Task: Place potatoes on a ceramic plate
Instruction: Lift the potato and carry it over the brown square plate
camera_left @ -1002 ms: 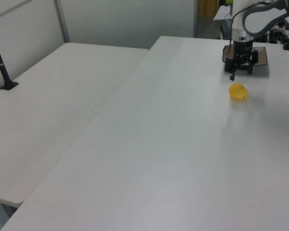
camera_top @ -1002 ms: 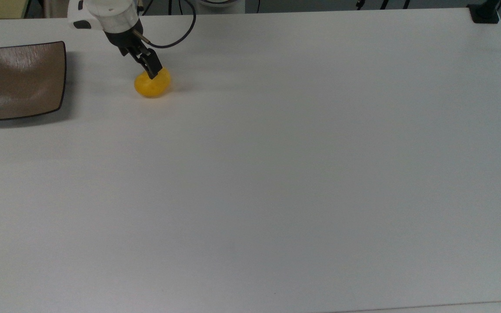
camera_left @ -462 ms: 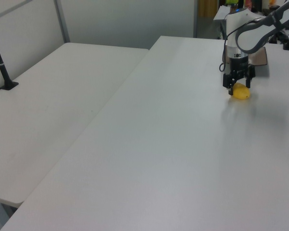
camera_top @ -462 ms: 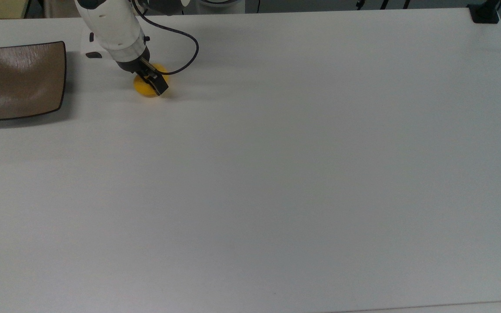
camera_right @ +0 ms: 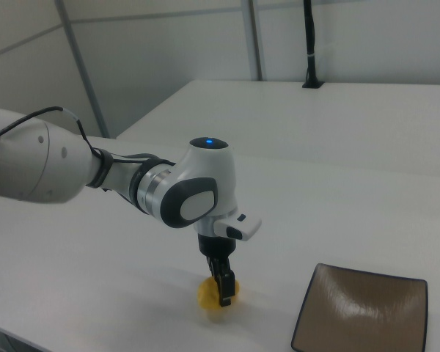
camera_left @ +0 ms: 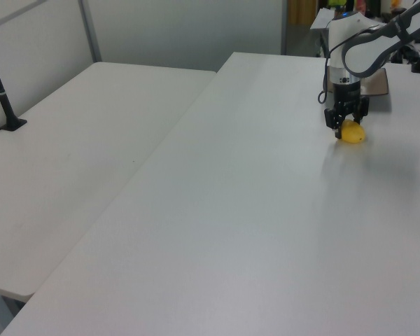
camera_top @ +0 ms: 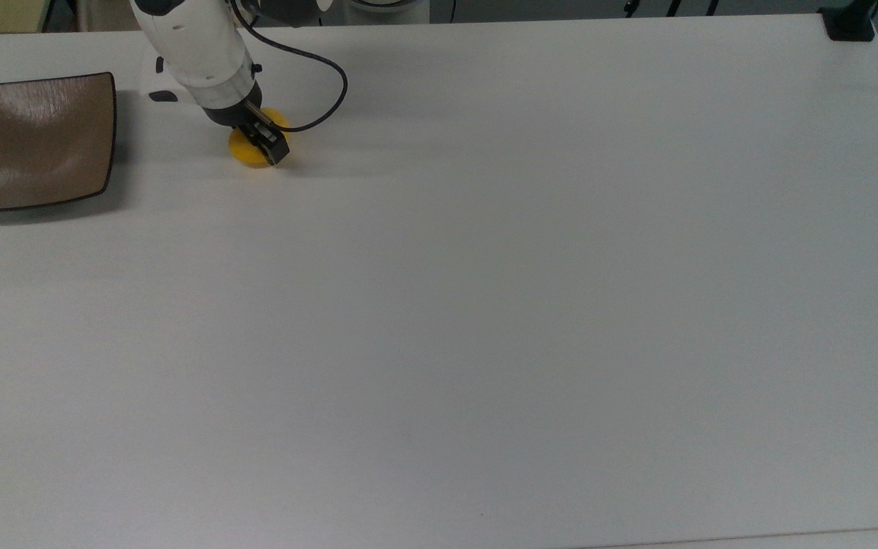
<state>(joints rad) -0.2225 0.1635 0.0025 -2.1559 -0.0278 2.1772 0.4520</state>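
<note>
The yellow potato [camera_top: 243,148] lies on the white table [camera_top: 485,305] near the top view's upper left. My gripper [camera_top: 262,143] points down over it, its black fingers shut on the potato's sides; the arm hides part of the potato. The square brown ceramic plate [camera_top: 31,141] sits bare at the top view's left edge, a short gap left of the potato. In the left view the potato [camera_left: 354,133] and gripper [camera_left: 344,127] are at the far right, in front of the plate [camera_left: 380,80]. In the right view the potato [camera_right: 207,297] and gripper [camera_right: 223,288] are left of the plate [camera_right: 363,319].
A black cable [camera_top: 336,72] loops from the arm just right of the potato. A black clamp post [camera_top: 849,23] stands at the table's far corner. A second white table [camera_left: 91,140] adjoins in the left view, with another black post [camera_left: 3,98].
The gripper came down from above the potato and its fingers closed on the potato's sides. The potato shifted slightly toward the plate in the last half second.
</note>
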